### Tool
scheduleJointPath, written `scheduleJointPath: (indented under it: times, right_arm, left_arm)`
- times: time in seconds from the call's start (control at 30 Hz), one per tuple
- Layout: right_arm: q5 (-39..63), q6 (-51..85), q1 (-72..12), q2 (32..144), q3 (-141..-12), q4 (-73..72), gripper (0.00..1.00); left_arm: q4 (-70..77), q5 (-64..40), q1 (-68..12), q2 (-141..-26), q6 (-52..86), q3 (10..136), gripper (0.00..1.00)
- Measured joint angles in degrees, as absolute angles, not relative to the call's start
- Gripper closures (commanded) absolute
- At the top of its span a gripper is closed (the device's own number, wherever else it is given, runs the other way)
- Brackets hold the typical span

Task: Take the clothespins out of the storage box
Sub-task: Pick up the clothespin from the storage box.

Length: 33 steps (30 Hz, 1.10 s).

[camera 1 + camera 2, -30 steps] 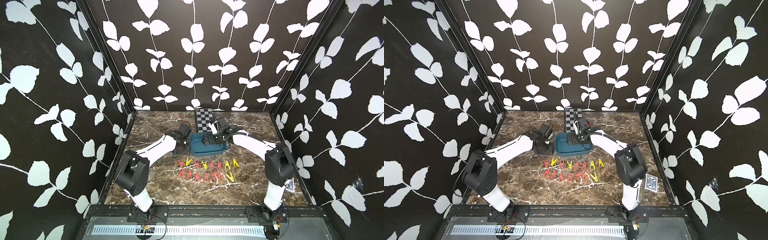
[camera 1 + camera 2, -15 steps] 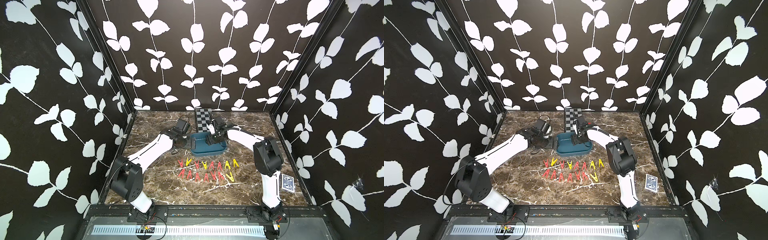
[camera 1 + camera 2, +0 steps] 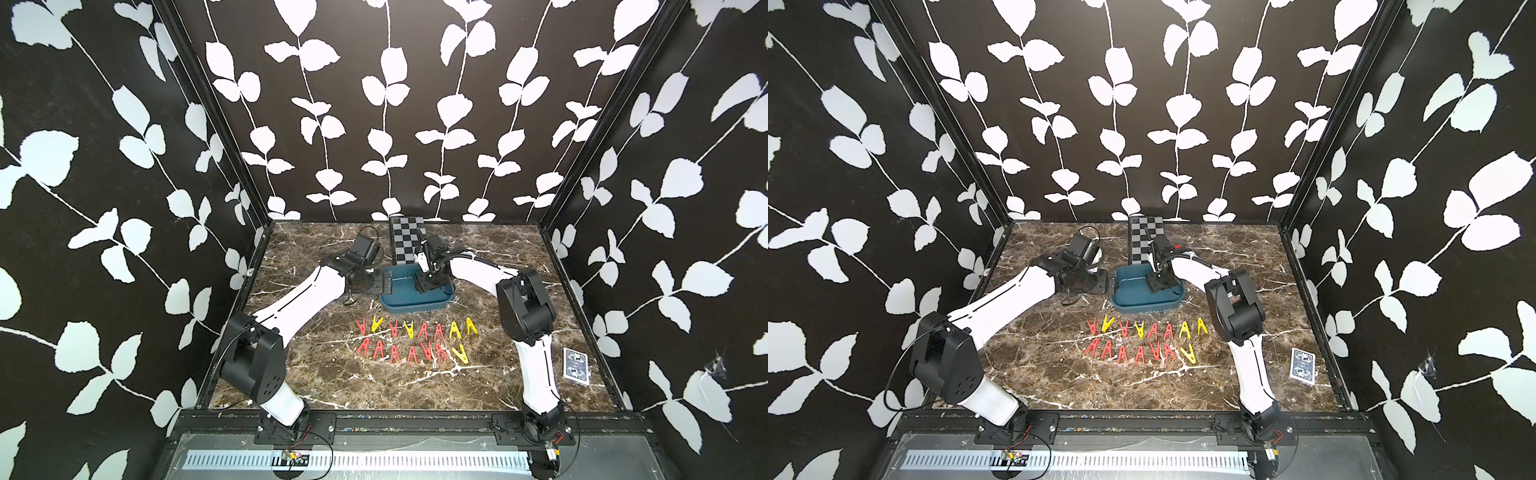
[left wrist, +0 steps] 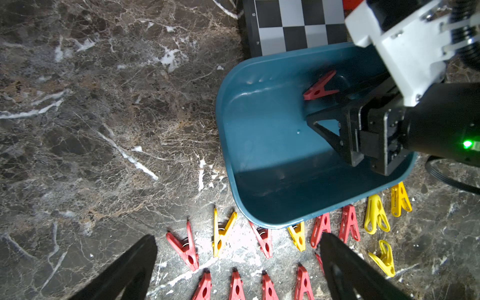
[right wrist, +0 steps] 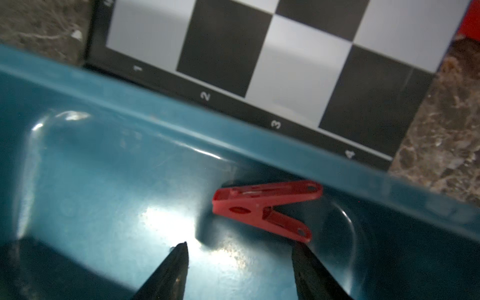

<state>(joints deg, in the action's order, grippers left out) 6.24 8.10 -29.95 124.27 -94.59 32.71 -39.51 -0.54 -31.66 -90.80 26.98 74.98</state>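
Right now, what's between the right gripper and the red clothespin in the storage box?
Nothing: only bare floor of the storage box separates the right gripper from the red clothespin, as the right wrist view shows.

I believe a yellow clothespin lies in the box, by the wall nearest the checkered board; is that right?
Not quite: the clothespin in the box is red, not yellow, as the right wrist view shows; the rest is right.
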Motion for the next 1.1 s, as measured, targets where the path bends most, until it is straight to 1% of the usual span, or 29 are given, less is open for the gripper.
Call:
scheduleJointPath:
  times: [0.2, 0.77, 1.1]
  right_arm:
    - [5.4, 6.8, -30.0, 124.6, -95.4, 33.8, 0.36]
    - [4.0, 2.9, -29.9, 124.4, -97.0, 34.1, 0.29]
    - [6.7, 1.0, -29.8, 125.3, -99.4, 34.2, 0.28]
  left_arm:
    - [-39.5, -0.4, -31.7, -90.8, 27.0, 75.0, 0.01]
    - [-39.6, -0.4, -31.4, -90.8, 27.0, 75.0, 0.01]
    - [-39.9, -0.4, -31.4, -90.8, 27.0, 75.0, 0.01]
